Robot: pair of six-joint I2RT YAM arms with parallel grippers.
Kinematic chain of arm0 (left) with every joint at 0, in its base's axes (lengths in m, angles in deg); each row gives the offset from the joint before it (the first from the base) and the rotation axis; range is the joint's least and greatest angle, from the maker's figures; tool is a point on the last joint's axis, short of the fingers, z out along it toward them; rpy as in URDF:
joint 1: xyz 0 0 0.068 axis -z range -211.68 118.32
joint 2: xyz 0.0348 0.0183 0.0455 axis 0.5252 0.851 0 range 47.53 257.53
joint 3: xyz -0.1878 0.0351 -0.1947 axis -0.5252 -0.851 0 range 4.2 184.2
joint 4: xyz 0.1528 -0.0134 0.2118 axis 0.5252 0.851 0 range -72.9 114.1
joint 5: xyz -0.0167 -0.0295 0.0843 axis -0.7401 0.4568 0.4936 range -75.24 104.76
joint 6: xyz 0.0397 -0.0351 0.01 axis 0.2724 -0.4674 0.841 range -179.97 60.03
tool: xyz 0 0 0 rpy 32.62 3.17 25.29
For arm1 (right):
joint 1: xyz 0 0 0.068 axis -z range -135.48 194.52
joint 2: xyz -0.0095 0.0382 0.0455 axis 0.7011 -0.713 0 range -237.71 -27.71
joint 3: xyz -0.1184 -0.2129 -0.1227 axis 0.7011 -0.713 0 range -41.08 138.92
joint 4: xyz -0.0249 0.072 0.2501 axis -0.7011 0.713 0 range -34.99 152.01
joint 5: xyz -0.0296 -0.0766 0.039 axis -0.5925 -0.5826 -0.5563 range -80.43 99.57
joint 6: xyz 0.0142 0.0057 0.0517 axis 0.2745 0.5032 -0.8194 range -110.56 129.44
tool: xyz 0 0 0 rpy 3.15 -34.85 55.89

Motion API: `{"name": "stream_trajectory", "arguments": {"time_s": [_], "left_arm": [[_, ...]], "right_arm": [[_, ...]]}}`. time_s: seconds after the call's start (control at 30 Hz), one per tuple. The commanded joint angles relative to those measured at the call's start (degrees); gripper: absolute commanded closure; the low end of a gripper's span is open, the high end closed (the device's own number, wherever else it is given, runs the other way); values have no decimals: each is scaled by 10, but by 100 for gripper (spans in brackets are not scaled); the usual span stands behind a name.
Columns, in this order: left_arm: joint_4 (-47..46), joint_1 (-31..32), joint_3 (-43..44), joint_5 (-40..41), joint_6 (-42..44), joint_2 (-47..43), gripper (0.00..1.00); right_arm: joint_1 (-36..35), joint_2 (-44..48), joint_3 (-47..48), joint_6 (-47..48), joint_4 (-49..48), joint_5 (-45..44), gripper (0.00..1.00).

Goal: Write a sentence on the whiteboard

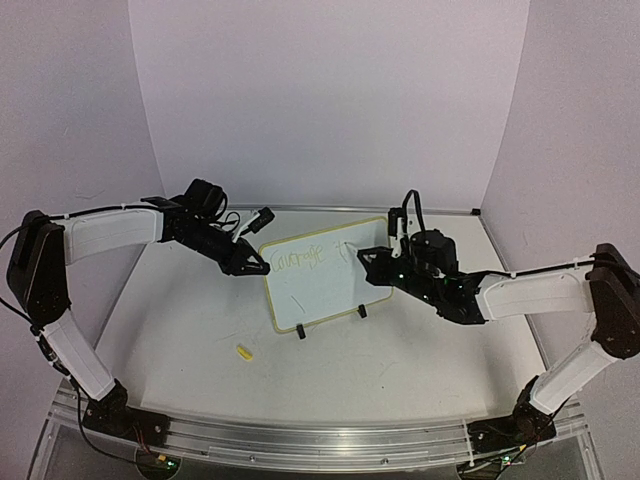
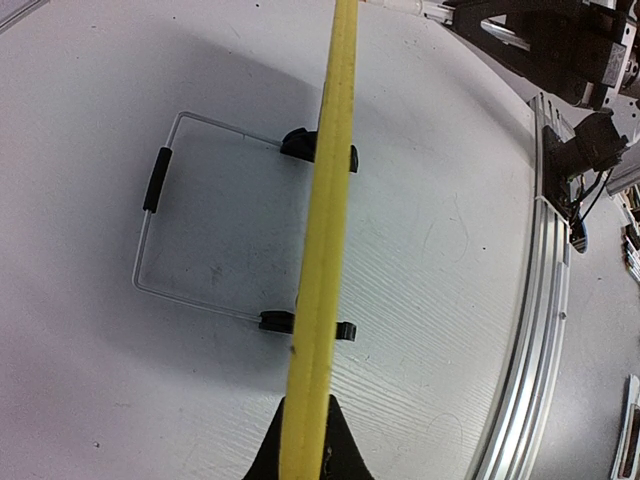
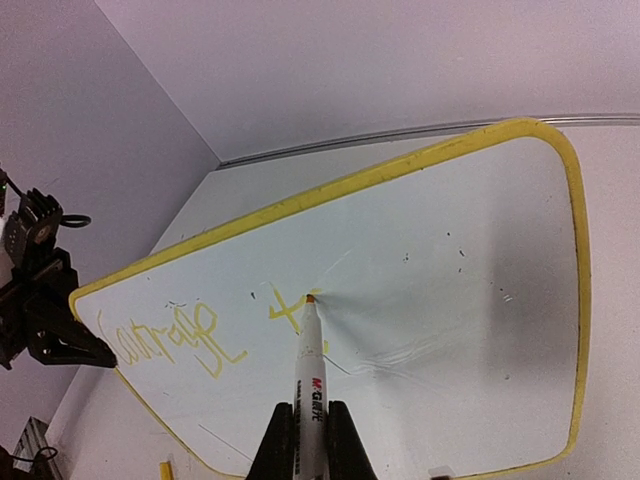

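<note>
A whiteboard [image 1: 320, 285], likely light and stiff, stands tilted on the tabletop [image 1: 420, 370]. Left fingers [image 2: 345, 455] pinch shut on its left frame edge, a sound hold. Right fingers [image 3: 272, 450] clamp a marker [image 3: 308, 375] touching its face.

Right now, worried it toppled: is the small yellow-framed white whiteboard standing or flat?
Standing: the whiteboard rests on two black clip feet, a wire stand propping it behind.
</note>
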Motion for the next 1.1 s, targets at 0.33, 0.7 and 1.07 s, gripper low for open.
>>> {"name": "stream_trajectory", "arguments": {"time_s": [0.33,0.7,1.07], "left_arm": [[34,1,5,79,29,4,100],[34,1,5,79,29,4,100],[34,1,5,78,29,5,100]], "right_arm": [[1,8,-20,-16,1,-22,100],[2,18,4,3,11,-41,100],[2,17,20,15,11,-39,100]]}}
